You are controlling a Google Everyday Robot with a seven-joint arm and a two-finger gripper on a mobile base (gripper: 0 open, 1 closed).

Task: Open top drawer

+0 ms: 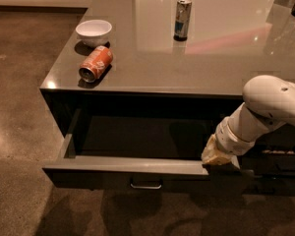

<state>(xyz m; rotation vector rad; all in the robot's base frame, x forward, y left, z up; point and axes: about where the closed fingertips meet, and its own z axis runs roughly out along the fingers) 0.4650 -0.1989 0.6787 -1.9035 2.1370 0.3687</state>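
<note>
We see our tool [218, 157] touching the open top drawer's [98, 173] front rim; its width we cannot tell.

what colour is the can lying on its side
The tipped can is orange, camera view; the gripper is at the top drawer's front edge.

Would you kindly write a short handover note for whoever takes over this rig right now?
Gripper: at the right end of the front edge of the top drawer, just below the counter.
Top drawer: pulled well out, floor showing, nothing seen inside; the handle is free.
Done: drawer open.
Left: probably to pull the drawer a little further, then let go and draw the gripper clear.
On the counter: bowl, orange can on its side, upright can.
</note>
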